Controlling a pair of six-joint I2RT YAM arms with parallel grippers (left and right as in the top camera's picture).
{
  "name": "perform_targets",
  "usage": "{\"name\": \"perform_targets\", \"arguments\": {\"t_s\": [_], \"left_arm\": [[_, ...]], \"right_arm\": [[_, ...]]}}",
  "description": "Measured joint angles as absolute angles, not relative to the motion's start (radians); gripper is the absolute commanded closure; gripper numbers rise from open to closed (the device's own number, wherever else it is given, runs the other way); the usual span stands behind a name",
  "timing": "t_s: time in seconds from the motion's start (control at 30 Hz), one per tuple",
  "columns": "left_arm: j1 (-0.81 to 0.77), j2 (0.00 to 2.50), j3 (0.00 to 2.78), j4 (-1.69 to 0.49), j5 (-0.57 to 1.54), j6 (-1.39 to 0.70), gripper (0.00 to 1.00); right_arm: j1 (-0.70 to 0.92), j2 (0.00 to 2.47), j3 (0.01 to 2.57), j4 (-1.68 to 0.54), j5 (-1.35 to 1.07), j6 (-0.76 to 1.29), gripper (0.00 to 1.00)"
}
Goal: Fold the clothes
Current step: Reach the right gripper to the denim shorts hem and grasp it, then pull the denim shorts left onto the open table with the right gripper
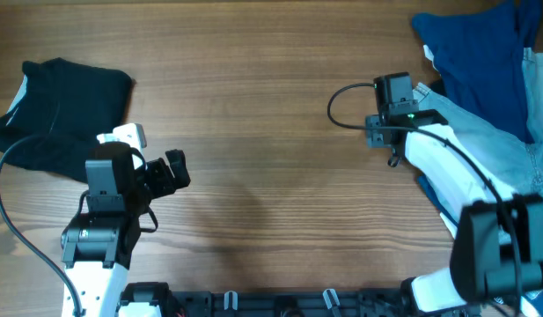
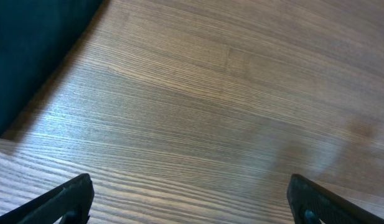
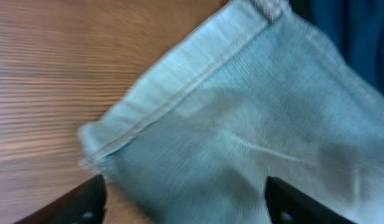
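The light-blue denim shorts [image 1: 491, 145] lie at the right edge of the wooden table [image 1: 271, 132], partly hidden under the right arm. The right wrist view shows a hemmed edge with a double line of stitching running diagonally, a slightly frayed corner and soft creases across the pale cloth. A bigger navy garment [image 1: 473, 53] sits bunched in the far right corner, touching the shorts. A black garment [image 1: 60, 97] lies folded at the far left, well apart from both; a pale strip at its left edge is too small to read. The right gripper [image 3: 185, 205] hangs over the hem with its fingers spread apart. The left gripper [image 2: 192, 205] is likewise spread wide over bare wood, near the black garment.
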State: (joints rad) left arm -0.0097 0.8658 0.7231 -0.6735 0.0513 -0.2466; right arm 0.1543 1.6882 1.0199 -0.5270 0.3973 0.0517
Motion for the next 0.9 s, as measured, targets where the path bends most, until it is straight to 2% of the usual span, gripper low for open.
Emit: {"name": "perform_targets", "arguments": {"t_s": [0.03,0.23,0.4,0.53,0.73,0.8,0.83,0.87,0.9], "left_arm": [[-0.010,0.867,0.723,-0.674,0.051,-0.247,0.00],[-0.010,0.868,0.723,-0.673,0.051,-0.247,0.00],[-0.010,0.868,0.723,-0.670,0.051,-0.247,0.00],[-0.010,0.868,0.723,-0.667,0.051,-0.247,0.00],[-0.010,0.869,0.723,-0.665,0.051,-0.247,0.00],[-0.010,0.870,0.723,-0.654,0.051,-0.247,0.00],[-0.010,0.870,0.723,-0.644,0.051,-0.247,0.00],[-0.010,0.870,0.723,-0.636,0.051,-0.247,0.00],[-0.010,0.870,0.723,-0.627,0.051,-0.247,0.00]], "right_arm": [[0.140,1.712,1.020,-0.521,0.400,0.049,0.96],[0.104,1.730,1.023,-0.555,0.409,0.047,0.96],[0.101,1.500,1.167,-0.638,0.229,0.035,0.96],[0.179,1.346,1.230,-0.487,-0.008,0.036,0.96],[0.448,1.465,1.231,-0.109,-0.132,0.092,0.96],[0.515,1.538,1.231,0.001,-0.135,0.120,0.87],[0.540,1.586,1.232,0.011,-0.121,0.131,0.58],[0.543,1.610,1.232,-0.009,-0.099,0.136,0.21],[0.534,1.640,1.231,-0.075,-0.054,0.141,0.00]]}}
